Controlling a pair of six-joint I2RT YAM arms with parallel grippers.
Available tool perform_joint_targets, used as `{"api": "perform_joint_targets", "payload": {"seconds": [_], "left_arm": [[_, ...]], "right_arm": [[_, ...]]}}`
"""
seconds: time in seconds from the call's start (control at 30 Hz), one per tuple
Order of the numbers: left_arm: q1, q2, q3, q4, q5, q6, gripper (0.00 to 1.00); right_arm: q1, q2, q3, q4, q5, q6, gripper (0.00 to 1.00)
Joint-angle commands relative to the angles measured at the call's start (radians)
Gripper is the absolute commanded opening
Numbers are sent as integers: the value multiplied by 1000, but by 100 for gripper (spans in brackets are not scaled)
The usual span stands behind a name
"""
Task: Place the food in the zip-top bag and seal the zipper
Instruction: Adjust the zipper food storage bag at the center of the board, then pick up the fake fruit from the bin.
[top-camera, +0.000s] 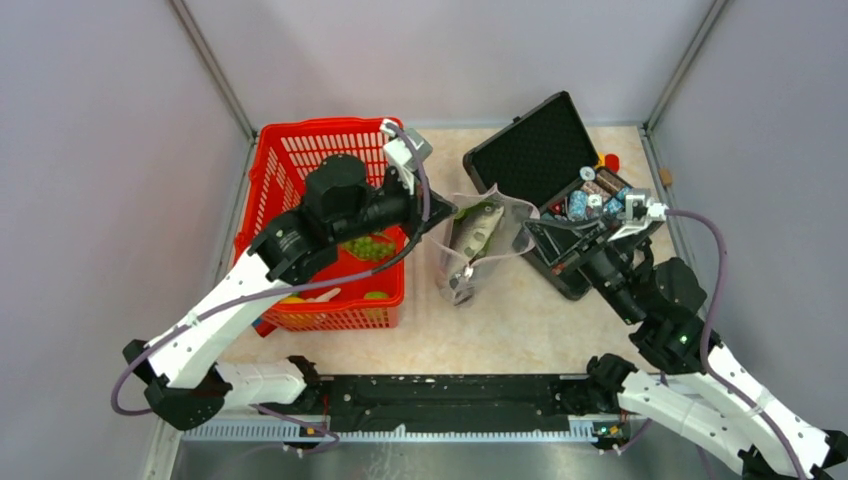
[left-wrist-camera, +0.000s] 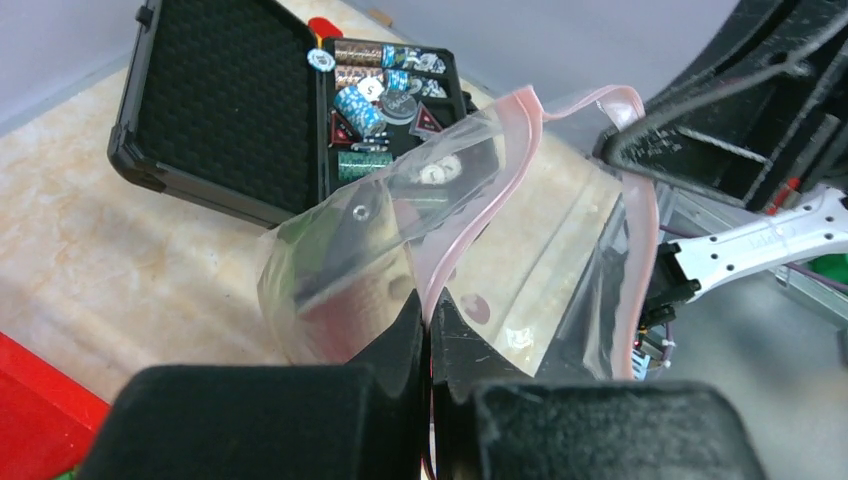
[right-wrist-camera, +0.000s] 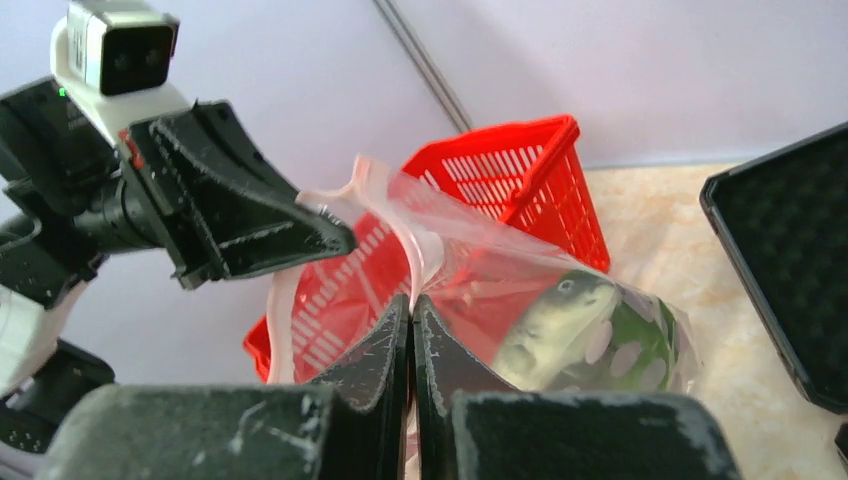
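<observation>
The clear dotted zip-top bag (top-camera: 478, 243) hangs between my two grippers above the table. A grey fish (right-wrist-camera: 553, 322) and something green (right-wrist-camera: 632, 345) lie inside it. My left gripper (top-camera: 443, 212) is shut on the bag's pink zipper strip (left-wrist-camera: 478, 225) at the left side of the mouth. My right gripper (top-camera: 530, 228) is shut on the zipper strip (right-wrist-camera: 415, 250) at the right side. The mouth gapes open between them. Green grapes (top-camera: 368, 246) lie in the red basket (top-camera: 290, 160), partly hidden under my left arm.
The open black foam-lined case (top-camera: 535, 150) with poker chips (top-camera: 600, 195) stands at the back right, close behind my right gripper. The red basket fills the left side. Grey walls close in the table on three sides.
</observation>
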Motion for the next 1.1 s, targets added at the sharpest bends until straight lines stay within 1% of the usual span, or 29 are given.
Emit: {"api": "perform_joint_targets", "payload": {"seconds": [0.0,0.03,0.17,0.2,0.23,0.27,0.33,0.4,0.5,0.53,0.57,0.67,0.77,0.93,1.07], "left_arm": [[5,53,1,61,-31,-18,0],[5,54,-11,77,-39,-17,0],[7,78,-16,78,-70,-8,0],[8,81,-20,77,-76,-9,8],[8,85,-24,76,-79,-10,22],[9,89,-27,68,-86,-10,34],[11,88,-38,55,-122,-11,41],[19,76,-62,56,-154,-17,62],[30,50,-81,55,-157,-17,65],[33,37,-87,53,-166,-13,70],[36,21,-92,52,-188,-9,76],[50,-30,-108,30,-316,15,84],[105,-61,-120,-15,-394,43,98],[263,-84,-146,-39,-405,52,99],[413,-54,-169,-52,-387,-17,99]], "right_arm": [[7,15,33,57,-93,-45,0],[7,22,34,78,-126,-51,0],[6,70,68,-14,-21,-36,0],[6,78,68,-37,5,-24,0],[6,87,66,-50,33,-10,0],[6,94,63,-53,47,-3,0],[7,114,61,-75,98,28,0],[6,133,66,-108,139,50,0],[6,158,74,-118,141,52,0],[6,164,78,-118,137,53,0],[7,172,82,-117,134,51,0],[7,192,102,-122,125,49,0],[7,212,114,-130,128,46,0],[7,221,97,-125,127,62,0],[7,211,82,-121,121,83,0]]}}
